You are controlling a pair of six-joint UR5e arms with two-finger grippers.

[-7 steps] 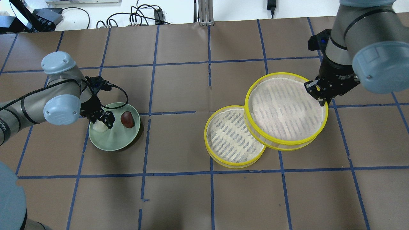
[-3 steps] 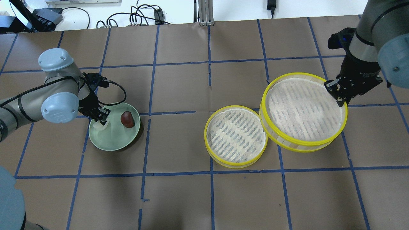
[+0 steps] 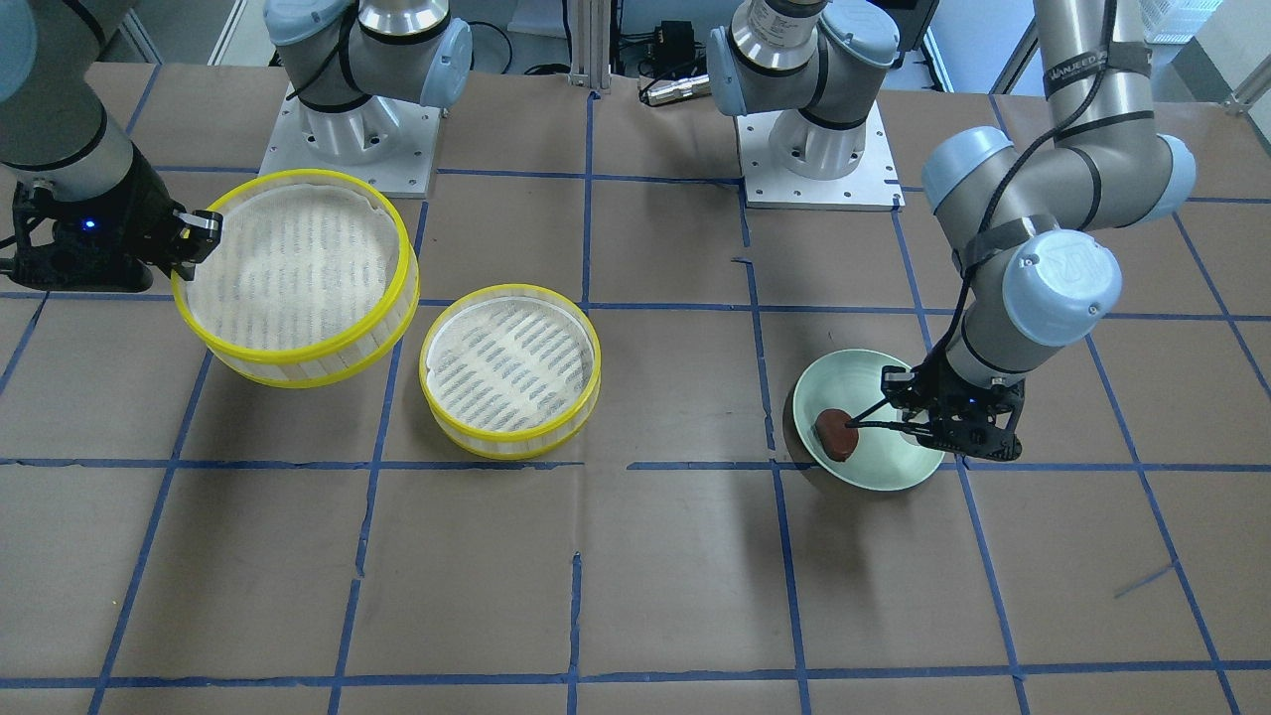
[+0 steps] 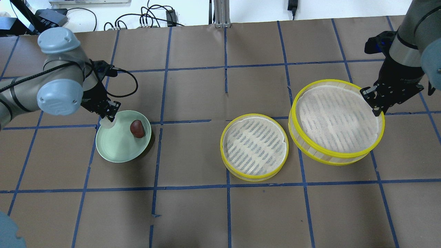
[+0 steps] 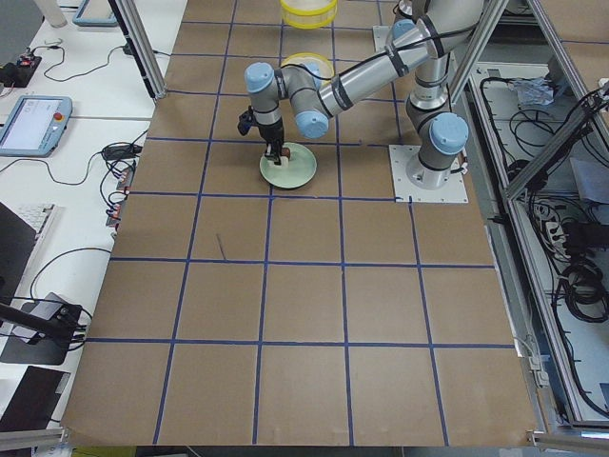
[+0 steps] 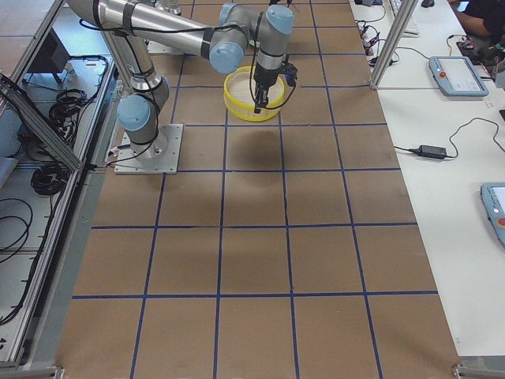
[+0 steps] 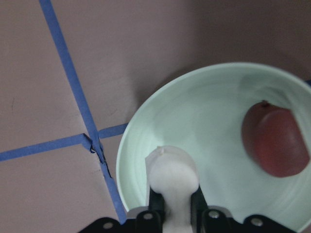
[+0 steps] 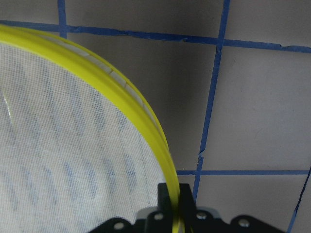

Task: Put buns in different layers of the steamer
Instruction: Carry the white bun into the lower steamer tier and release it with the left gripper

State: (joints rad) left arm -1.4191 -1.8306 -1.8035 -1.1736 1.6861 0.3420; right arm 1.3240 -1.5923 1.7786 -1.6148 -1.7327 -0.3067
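We see the left end effector (image 7: 175, 205) pinching the small round white bun (image 7: 171, 167), which could slip out if jolted.

1. Bright, even overhead rm light in all views; no hard glare on table (image 4: 193, 213).
2. Shadows soft only: dim patch on table below lifted tray (image 6: 237, 110) in ext. right view; dark crescent hugs plate (image 3: 864, 382) in front view.
3. L wrist cam: mauve colour cast; white bun (image 7: 171, 170) close to lens, soft, nearly blown out.
4. R wrist cam: tray rim fairly crisp, bottom edge of frame blurred.
5. Side views wide, low-res; far items tiny, grid lines bow slightly twd edges.
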